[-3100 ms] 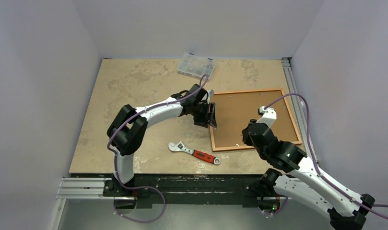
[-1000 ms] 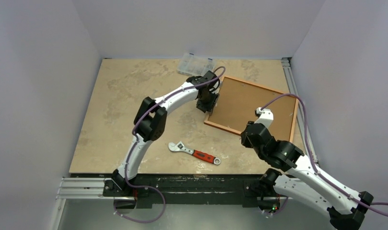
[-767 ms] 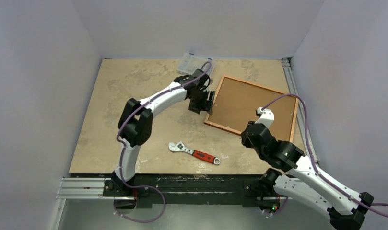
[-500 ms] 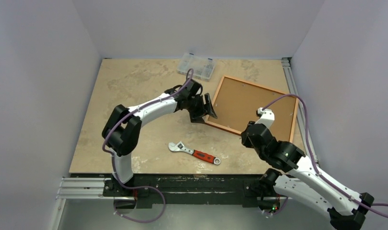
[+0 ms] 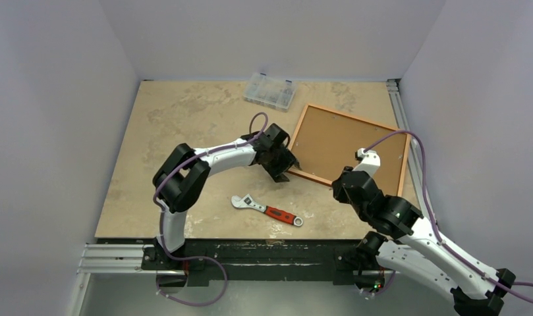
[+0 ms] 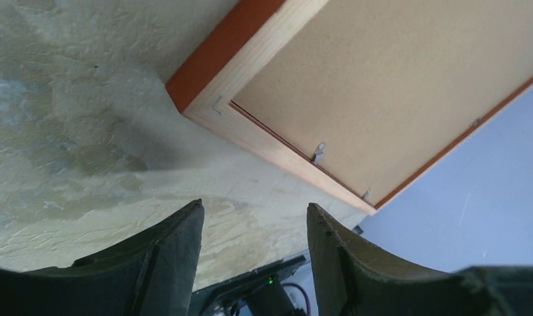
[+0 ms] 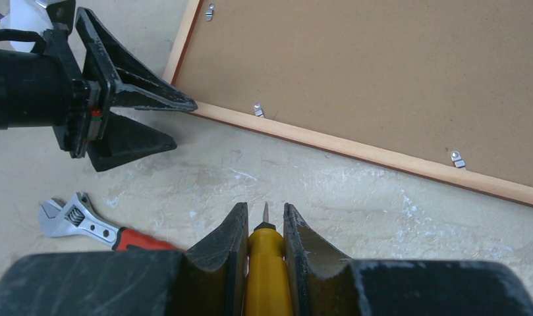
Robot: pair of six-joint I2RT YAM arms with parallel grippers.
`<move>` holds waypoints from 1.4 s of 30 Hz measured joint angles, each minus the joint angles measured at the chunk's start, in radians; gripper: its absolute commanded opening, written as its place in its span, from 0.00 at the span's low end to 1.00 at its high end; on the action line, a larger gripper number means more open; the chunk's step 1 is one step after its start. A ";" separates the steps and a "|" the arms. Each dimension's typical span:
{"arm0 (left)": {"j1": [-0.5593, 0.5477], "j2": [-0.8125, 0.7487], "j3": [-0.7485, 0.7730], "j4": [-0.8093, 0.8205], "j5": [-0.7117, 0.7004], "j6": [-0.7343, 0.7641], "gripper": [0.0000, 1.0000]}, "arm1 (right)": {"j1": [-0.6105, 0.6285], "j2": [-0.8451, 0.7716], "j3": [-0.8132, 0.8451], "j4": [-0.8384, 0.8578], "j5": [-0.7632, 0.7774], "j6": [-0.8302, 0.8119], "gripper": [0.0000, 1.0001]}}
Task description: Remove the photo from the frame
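One frame point(image 5: 349, 148), back up on counter point(image 5: 184, 118), its corner just beside the half-open, empty left tool point(image 5: 282, 171), lying toward 2 o'clock; right tool point(image 7: 262, 210) clamps screwdriver point(image 7: 269, 276).

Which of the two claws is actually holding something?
The right gripper: it is shut on a yellow-handled tool. The left gripper is open and empty, beside a corner of the frame.

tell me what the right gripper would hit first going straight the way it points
The screwdriver in the right gripper would likely meet the frame at its near rail first; if tilted down, the table. Depth unclear.
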 measured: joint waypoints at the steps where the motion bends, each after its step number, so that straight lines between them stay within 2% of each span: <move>1: -0.009 0.011 0.015 -0.018 -0.028 -0.014 0.56 | 0.000 0.000 0.000 0.000 0.000 0.000 0.00; 9: -0.031 0.099 0.140 -0.160 -0.204 -0.064 0.56 | 0.000 -0.017 -0.001 0.000 0.000 -0.001 0.00; 15: -0.029 0.198 0.301 -0.288 -0.249 -0.075 0.53 | 0.000 -0.017 -0.002 0.000 0.000 -0.001 0.00; 25: -0.029 0.219 0.330 -0.349 -0.267 -0.086 0.20 | 0.000 -0.018 -0.003 0.000 -0.001 -0.003 0.00; 28: -0.028 0.220 0.333 -0.345 -0.282 -0.078 0.08 | 0.000 -0.018 -0.003 0.000 -0.001 -0.003 0.00; 30: -0.027 0.220 0.335 -0.339 -0.291 -0.054 0.04 | 0.000 -0.018 -0.003 0.000 -0.001 -0.003 0.00; 34: -0.015 0.225 0.344 -0.309 -0.315 0.040 0.04 | 0.000 -0.017 -0.003 0.000 -0.001 -0.003 0.00; 38: 0.011 0.266 0.418 -0.306 -0.335 0.196 0.04 | 0.000 -0.014 -0.004 0.000 -0.001 -0.003 0.00; 40: 0.028 0.282 0.448 -0.304 -0.337 0.273 0.07 | 0.000 -0.010 -0.004 0.000 -0.001 -0.003 0.00; 42: 0.051 0.296 0.477 -0.303 -0.327 0.355 0.14 | 0.000 -0.003 -0.004 0.000 -0.001 -0.003 0.00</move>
